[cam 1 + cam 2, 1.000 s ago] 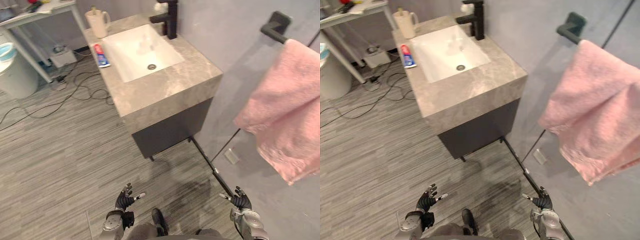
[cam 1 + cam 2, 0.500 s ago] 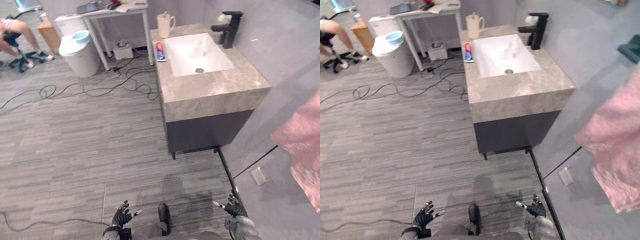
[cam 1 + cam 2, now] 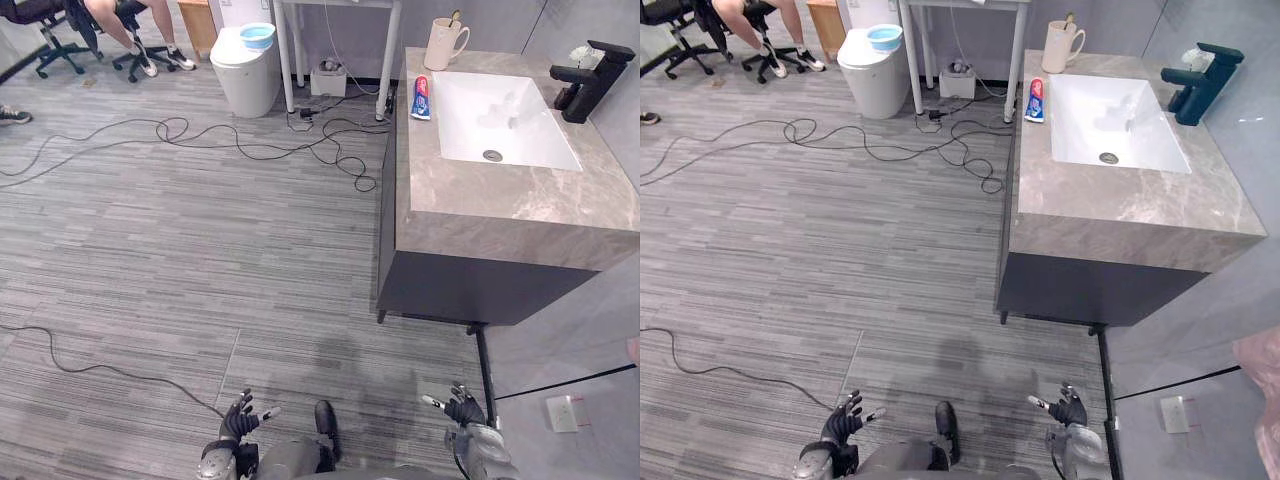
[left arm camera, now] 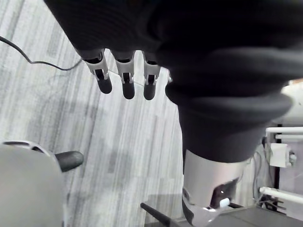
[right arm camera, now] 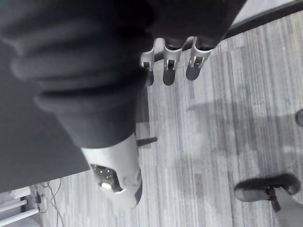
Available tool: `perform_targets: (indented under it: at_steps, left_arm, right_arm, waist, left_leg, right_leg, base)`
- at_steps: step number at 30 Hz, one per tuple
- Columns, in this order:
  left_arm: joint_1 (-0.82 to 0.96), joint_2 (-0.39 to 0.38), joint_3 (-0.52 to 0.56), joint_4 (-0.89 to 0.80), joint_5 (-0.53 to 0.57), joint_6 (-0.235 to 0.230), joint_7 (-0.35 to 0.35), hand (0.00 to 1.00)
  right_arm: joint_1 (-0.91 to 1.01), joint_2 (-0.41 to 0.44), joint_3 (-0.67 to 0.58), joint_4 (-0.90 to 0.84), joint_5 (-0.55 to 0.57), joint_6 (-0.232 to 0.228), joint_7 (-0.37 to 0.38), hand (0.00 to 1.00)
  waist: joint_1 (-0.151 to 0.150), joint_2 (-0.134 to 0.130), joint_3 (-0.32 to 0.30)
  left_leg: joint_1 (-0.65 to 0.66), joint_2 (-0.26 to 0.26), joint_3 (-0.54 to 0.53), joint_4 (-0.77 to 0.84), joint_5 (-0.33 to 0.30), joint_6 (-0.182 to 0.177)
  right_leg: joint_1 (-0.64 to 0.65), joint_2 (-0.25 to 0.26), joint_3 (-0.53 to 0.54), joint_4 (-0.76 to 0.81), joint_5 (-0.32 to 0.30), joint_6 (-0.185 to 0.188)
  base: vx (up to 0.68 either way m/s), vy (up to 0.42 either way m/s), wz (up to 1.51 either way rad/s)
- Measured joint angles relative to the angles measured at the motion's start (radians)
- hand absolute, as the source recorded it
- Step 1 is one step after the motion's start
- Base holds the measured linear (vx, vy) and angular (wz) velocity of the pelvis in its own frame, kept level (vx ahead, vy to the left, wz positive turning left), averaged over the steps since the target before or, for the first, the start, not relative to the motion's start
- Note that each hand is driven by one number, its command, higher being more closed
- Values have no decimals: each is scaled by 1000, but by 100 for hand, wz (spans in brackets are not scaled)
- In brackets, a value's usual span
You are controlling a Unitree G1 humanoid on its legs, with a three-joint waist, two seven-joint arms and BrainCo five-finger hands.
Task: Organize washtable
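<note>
The washtable [image 3: 500,205] stands at the right, a grey marble top on a dark cabinet. Its white sink [image 3: 500,120] has a black faucet [image 3: 590,75] at the far side. A cream cup [image 3: 440,42] with something sticking out of it stands at the top's back corner. Beside the sink lies a red, white and blue toothpaste tube [image 3: 421,97]. My left hand [image 3: 240,420] and right hand [image 3: 462,408] hang low over the floor, far from the washtable. Both are open and hold nothing, the fingers [image 4: 124,78] straight in the wrist views.
A white toilet [image 3: 247,65] with a blue bowl on it stands by white table legs [image 3: 283,45]. Black cables [image 3: 250,140] run across the grey floor. A seated person's legs [image 3: 130,25] are at the top left. A pink towel's edge [image 3: 1262,385] hangs at the right.
The camera has swung left: the washtable now sits further right and the pink towel has nearly left the picture. Both hands stay low and open.
</note>
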Motion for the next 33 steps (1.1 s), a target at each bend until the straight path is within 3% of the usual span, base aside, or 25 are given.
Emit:
perform_targets:
  at_steps: [1,3,6,8,10,15,17,20,21,22,23,24,25,26,29,30,32,33]
  left_arm:
    - [-2,-1,-1,5,7,-1,0,0]
    - [-19,6,0,15,9,-2,1,0]
    - [-28,31,0,13,9,-3,1,0]
    - [-24,30,0,13,9,-2,1,0]
    - [-23,29,4,11,9,-3,1,0]
    - [-21,30,31,11,10,-3,1,0]
    - [-20,30,34,10,10,-3,1,0]
    - [-21,29,34,7,10,-3,1,0]
    - [-22,27,34,7,10,-3,1,0]
    - [-39,33,41,2,10,-4,0,0]
    - [-37,42,54,-8,10,-8,1,0]
    - [-39,36,61,1,13,-2,2,0]
    - [-44,33,64,4,16,-4,3,0]
    - [-43,32,65,2,18,-4,2,0]
    - [-26,31,64,1,26,-3,1,0]
    - [-15,36,65,-2,25,-3,2,0]
    - [-2,44,58,-3,25,-3,1,0]
    - [-2,44,58,-2,25,-3,2,0]
  right_arm:
    - [3,-2,3,8,0,1,0,0]
    - [3,-2,14,11,0,4,1,0]
    - [-10,28,51,13,-6,4,19,0]
    - [-13,28,51,14,-11,4,20,0]
    - [-17,23,55,14,-13,4,21,0]
    - [-32,24,86,14,-23,4,22,0]
    - [-42,24,90,3,-23,3,22,0]
    - [-51,20,96,-25,-23,0,22,0]
    - [-51,16,102,-25,-23,0,22,0]
    - [-48,33,116,-27,-23,-2,22,0]
    - [-35,31,128,-41,-24,-2,23,0]
    - [-35,30,123,-35,-27,0,23,0]
    - [-37,32,123,-33,-31,4,21,0]
    - [-29,32,123,-33,-31,3,22,0]
    - [-19,33,128,-33,-31,2,22,0]
    - [-6,31,132,-33,-31,2,22,0]
    - [2,20,162,-34,-31,1,22,0]
    - [2,17,169,-34,-31,-1,23,0]
  waist:
    - [-16,4,0]
    - [-7,8,1]
    - [-2,-20,2]
    - [7,-23,4]
    - [21,-21,5]
    - [24,-18,7]
    - [47,-13,9]
    - [48,-2,13]
    - [47,2,15]
    - [27,-43,17]
    - [52,-32,16]
    - [58,-13,26]
    - [57,-17,25]
    - [51,-17,26]
    - [46,-15,36]
    - [45,-24,48]
    - [44,-22,53]
    - [40,-21,57]
  left_leg:
    - [-3,16,2,42,-22,-11]
    - [-8,7,13,34,-34,6]
    - [-45,-6,29,40,-50,24]
    - [-53,-14,31,47,-62,30]
    - [-60,-32,26,52,-75,37]
    - [-96,-75,-23,57,-82,45]
    - [-105,-76,-29,56,-84,46]
    - [-131,-80,-41,51,-87,50]
    - [-133,-81,-39,44,-105,37]
    - [-172,-86,11,149,-197,-12]
    - [-238,10,-60,391,-245,109]
    - [-248,10,-99,434,-294,72]
    - [-239,1,-102,417,-294,43]
    - [-231,-5,-101,402,-289,49]
    - [-160,-23,-104,346,-288,50]
    - [-89,-41,-103,297,-283,43]
    - [-31,-52,-108,248,-274,29]
    - [5,-54,-114,215,-266,17]
  right_leg:
    - [-1,-13,1,3,3,11]
    - [-18,-26,24,3,13,23]
    - [-53,-37,35,-12,19,34]
    - [-54,-40,37,-21,18,37]
    - [-51,-50,40,-27,10,49]
    - [-51,-68,30,-28,8,53]
    - [-60,-62,30,-23,8,53]
    - [-80,-45,30,-18,8,53]
    - [-84,-34,27,-19,9,51]
    - [-100,-73,37,-39,19,34]
    - [-107,-62,44,1,18,93]
    - [-100,-52,56,12,24,114]
    - [-112,-64,69,27,30,89]
    - [-118,-67,74,42,37,80]
    - [-215,-89,145,293,33,7]
    - [-258,-85,197,443,-8,10]
    - [-297,-68,191,500,-49,8]
    - [-327,-33,187,486,-70,11]
  base:
    - [108,13,6]
    - [54,95,-19]
    - [17,130,-14]
    - [26,99,-1]
    - [36,96,18]
    - [41,46,35]
    - [0,2,8]
    - [-36,-8,12]
    - [-25,-1,29]
    - [10,10,6]
    - [0,0,0]
    - [46,124,-26]
    - [41,159,-5]
    - [58,220,-5]
    - [44,120,-7]
    - [69,54,-4]
    - [75,26,-5]
    - [78,24,1]
